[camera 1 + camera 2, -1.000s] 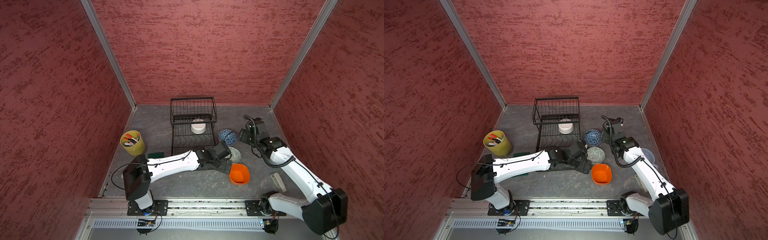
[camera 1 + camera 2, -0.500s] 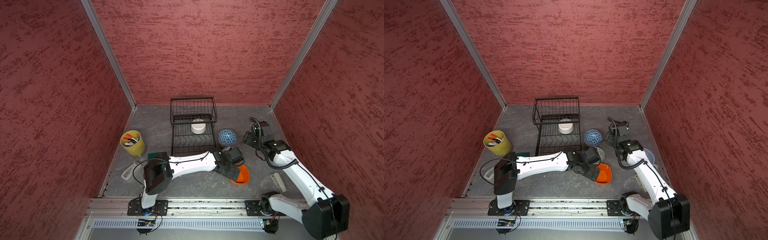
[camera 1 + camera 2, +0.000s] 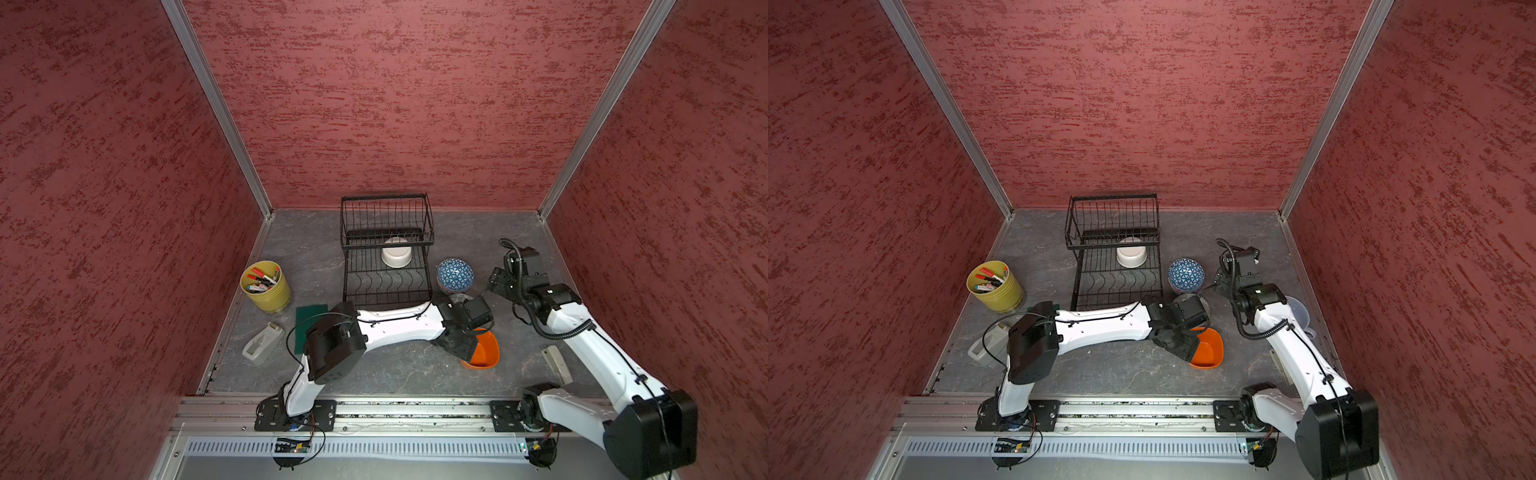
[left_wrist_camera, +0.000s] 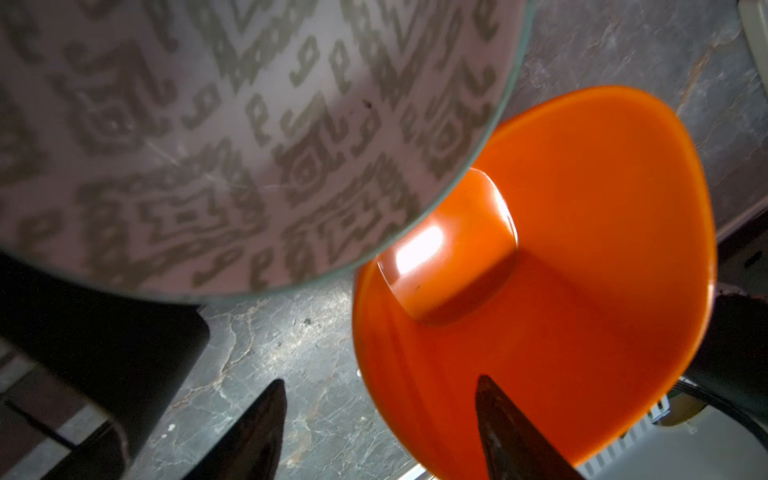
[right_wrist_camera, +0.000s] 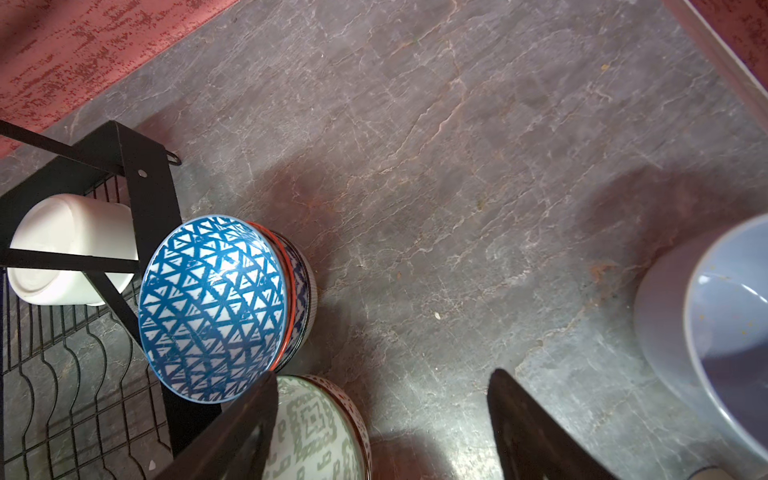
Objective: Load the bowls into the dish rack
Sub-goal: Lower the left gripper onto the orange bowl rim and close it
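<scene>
Progress: we are counting one bowl loaded, the white bowl (image 3: 397,254), resting mouth down, as far as we can tell, on the lower tray of the dish rack (image 3: 374,286). We are judging the task to be at an early stage.
Left to load: we are seeing the orange bowl (image 3: 484,351), the grey-green patterned bowl (image 5: 316,428) and the blue triangle bowl (image 3: 455,274) topping a stack, all on the surface. We cannot tell how many are sitting under it.
Rack place: it is standing by the middle of the back edge.
Orange bowl place: it is sitting toward the front edge, right of middle, just beside the grey-green patterned bowl.
Orange bowl look: we are noting plain glossy orange, empty, with a rounded-square floor.
Left gripper (image 4: 380,380): its jaws are standing apart astride the orange rim, one finger inside and one outside, not yet pinching.
Right gripper (image 5: 384,376): its jaws are gaping wide, holding nothing, hovering over bare surface beside the stack.
</scene>
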Motion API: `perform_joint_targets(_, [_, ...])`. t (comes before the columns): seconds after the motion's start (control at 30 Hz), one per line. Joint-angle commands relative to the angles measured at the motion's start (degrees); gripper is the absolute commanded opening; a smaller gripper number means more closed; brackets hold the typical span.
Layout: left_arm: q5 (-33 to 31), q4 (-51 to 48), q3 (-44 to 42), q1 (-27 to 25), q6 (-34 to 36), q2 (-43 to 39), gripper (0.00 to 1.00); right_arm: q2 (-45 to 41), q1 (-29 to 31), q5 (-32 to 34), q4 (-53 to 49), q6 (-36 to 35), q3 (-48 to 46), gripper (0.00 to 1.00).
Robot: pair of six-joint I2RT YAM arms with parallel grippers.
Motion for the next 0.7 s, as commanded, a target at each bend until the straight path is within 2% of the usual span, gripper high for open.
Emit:
perform_joint_targets(0.0, [1.1,-0.84,1.32,0.24,0.38,1.57,0.64,-0.5,-0.47,-0.74,1.01,0.01,-0.73,0.8])
perform_joint_targets(0.2, [0.83,-1.02,1.73,0.33,0.11,2.65,0.53,-0.5,-0.69,-1.05,1.7,-0.17,-1.3,0.8])
perform_joint_targets(0.57, [-0.47,-1.29,2.0,0.15,0.01,3.2,0.25,-0.42,-0.8,-1.44,2.12,-0.78,-1.26,0.79])
perform_joint_targets(0.67, [-1.0,-1.28,1.95,0.15,0.06,3.11,0.21,-0.42,-0.76,-1.63,2.32,-0.72,-1.42,0.79])
